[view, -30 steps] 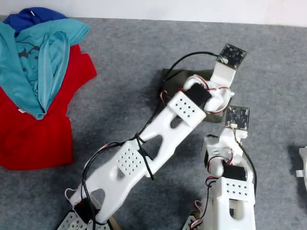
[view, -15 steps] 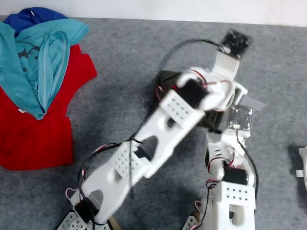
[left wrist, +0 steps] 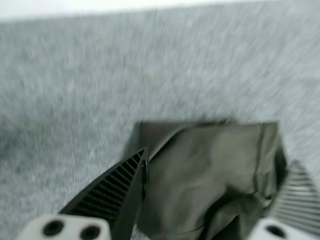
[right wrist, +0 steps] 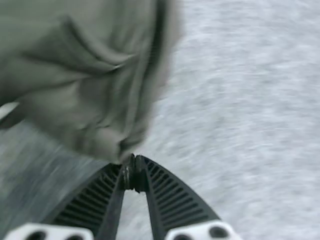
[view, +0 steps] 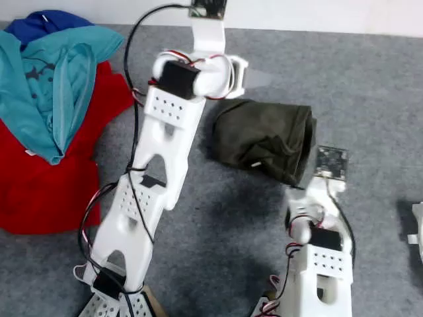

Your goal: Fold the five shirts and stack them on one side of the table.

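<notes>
1. At the far left the pile lies as it did a second ago: a teal shirt (view: 46, 86) draped over a red shirt (view: 46, 191), with a blue shirt (view: 46, 23) behind. None of them is folded. How many garments lie under them is hidden.
2. The left arm (view: 158, 165) has swung away from the middle of the table (view: 370, 86) toward the far edge. In its wrist view the left gripper (left wrist: 210, 200) has its fingers spread wide, gripping nothing.
3. That swing uncovers the olive shirt (view: 264, 139), bundled near the table's middle. It looks compact, so I judge its fold about done, with stacking still to come. In the left wrist view the olive shirt (left wrist: 215, 170) lies below the spread fingers, blurred.
4. The right gripper (right wrist: 132, 172) sits at the bundle's near right corner, tips pressed together. Whether they pinch the hem of the olive shirt (right wrist: 75, 65) cannot be told.
5. At the right edge a white object (view: 416, 224) is cut off and unidentifiable.
</notes>
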`<state>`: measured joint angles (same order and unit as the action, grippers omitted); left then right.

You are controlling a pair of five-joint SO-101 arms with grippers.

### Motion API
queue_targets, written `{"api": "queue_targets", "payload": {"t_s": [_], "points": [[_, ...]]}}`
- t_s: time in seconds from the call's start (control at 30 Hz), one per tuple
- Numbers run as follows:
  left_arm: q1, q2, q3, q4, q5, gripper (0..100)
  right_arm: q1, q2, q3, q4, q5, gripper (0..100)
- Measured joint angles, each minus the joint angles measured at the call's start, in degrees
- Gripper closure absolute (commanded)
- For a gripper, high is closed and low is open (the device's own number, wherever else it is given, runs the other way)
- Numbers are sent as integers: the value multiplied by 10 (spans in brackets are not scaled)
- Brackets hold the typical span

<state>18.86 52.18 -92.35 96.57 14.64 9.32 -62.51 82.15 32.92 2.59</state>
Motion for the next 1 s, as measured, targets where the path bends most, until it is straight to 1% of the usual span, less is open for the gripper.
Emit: {"api": "queue_targets", "payload": {"t_s": [0.1, 0.2, 0.3, 0.5, 0.6, 0.7, 0.8, 0.93, 1.0], "points": [[-8, 43, 0, 7, 0, 870, 62, 0, 0, -12, -25, 988], [-25, 80, 0, 8, 0, 999, 92, 0, -18, 2, -34, 988], [-45, 106, 0, 8, 0, 973, 103, 0, -64, 30, -35, 988], [-47, 149, 0, 8, 0, 993, 105, 0, -153, 47, -44, 986], [-46, 155, 0, 8, 0, 993, 86, 24, -203, 47, -63, 986], [-47, 155, 0, 8, 0, 993, 62, 98, -274, 55, -74, 986], [-50, 155, 0, 8, 4, 993, 49, 218, -389, 119, -97, 989], [-77, 155, 0, 8, 54, 993, 21, 387, -575, 236, -106, 990], [-97, 155, 0, 8, 84, 993, 11, 457, -652, 271, -107, 990]]}}
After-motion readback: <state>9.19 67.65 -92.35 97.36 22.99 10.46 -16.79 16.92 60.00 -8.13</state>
